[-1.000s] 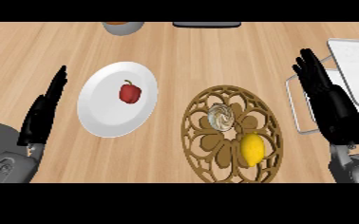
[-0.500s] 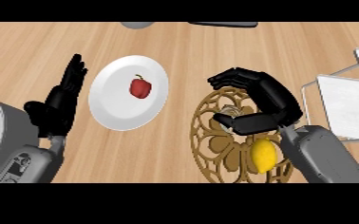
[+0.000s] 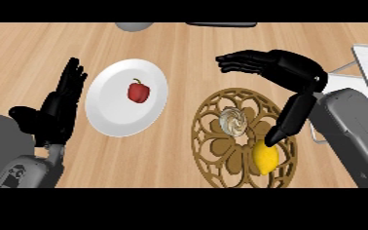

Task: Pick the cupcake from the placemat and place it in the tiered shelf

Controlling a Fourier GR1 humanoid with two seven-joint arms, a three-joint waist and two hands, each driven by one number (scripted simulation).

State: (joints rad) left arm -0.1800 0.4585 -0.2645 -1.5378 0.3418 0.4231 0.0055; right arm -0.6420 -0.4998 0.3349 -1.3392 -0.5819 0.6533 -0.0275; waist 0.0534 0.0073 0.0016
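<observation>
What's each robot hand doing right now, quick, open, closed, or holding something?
Left robot hand: open, fingers straight up, holding nothing.
Right robot hand: open above the cupcake on the placemat, holding nothing.

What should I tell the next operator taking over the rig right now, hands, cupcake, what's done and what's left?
Right hand: open, fingers partly bent, above the round lattice placemat, holding nothing.
Left hand: open, resting at the view's left beside the white plate.
Cupcake: on the placemat, not grasped, next to a lemon that the right thumb reaches down toward.
A red pepper lies on the plate.
Tiered shelf: only a white frame shows at the right edge, probably it.
Done: nothing yet. Left: grasp the cupcake, carry it right, set it in the shelf.
</observation>
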